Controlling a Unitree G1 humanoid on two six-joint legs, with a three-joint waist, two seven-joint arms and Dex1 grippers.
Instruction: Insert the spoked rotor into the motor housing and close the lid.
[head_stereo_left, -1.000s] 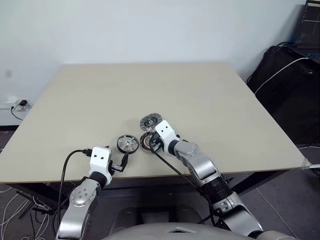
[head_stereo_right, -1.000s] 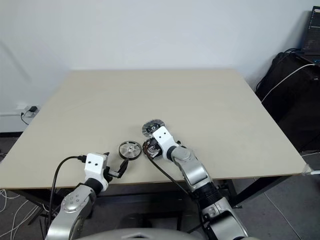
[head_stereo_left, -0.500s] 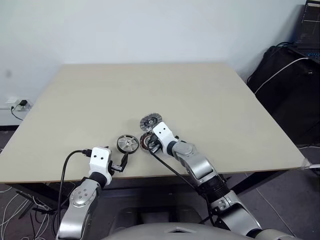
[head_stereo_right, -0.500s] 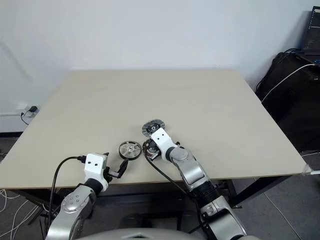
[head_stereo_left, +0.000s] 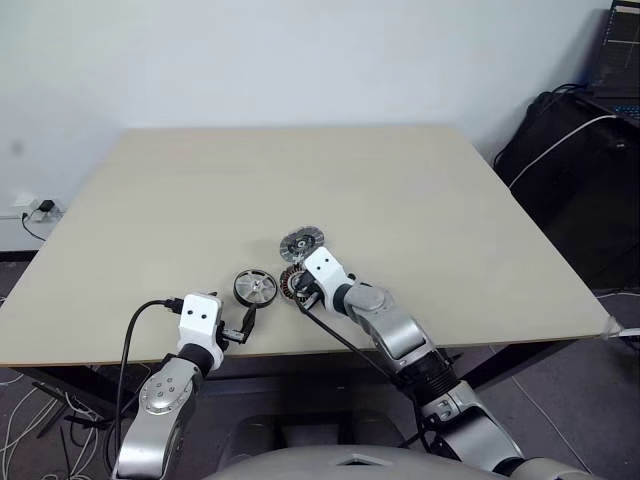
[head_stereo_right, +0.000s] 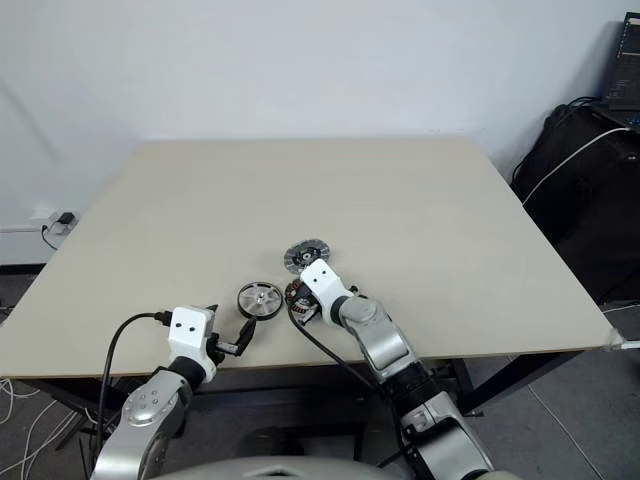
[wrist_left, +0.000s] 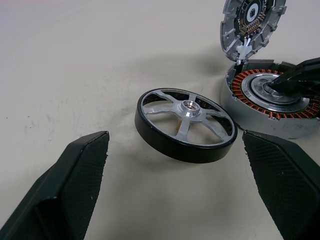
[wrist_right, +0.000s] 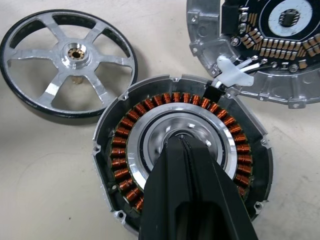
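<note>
On the left, the left gripper (head_stereo_left: 245, 322) is hovering at the near edge of the surface (head_stereo_left: 180, 210), exactly where it was a second ago, its fingers (wrist_left: 75, 180) spread wide with nothing between them. Just beyond them the spoked rotor (head_stereo_left: 255, 286) is lying flat on the surface, unmoved, its black ring and silver spokes facing up, close beside the motor housing (wrist_right: 150, 150) but not touching it in the right wrist view. The housing is sitting open to the right of the rotor, its copper windings showing around the silver hub. The right gripper (wrist_right: 186, 150) is pointing down into that hub with its fingers pressed together, gripping nothing, their tips resting at the centre. Compared with a second ago, the right wrist is sitting slightly further left and nearer the robot, covering a little more of the housing in the head views. Behind the housing, the lid (head_stereo_left: 301, 241) is standing tilted up right against the housing's far rim, joined to it by a small white connector (wrist_right: 232, 75), in the same spot as before.
</note>
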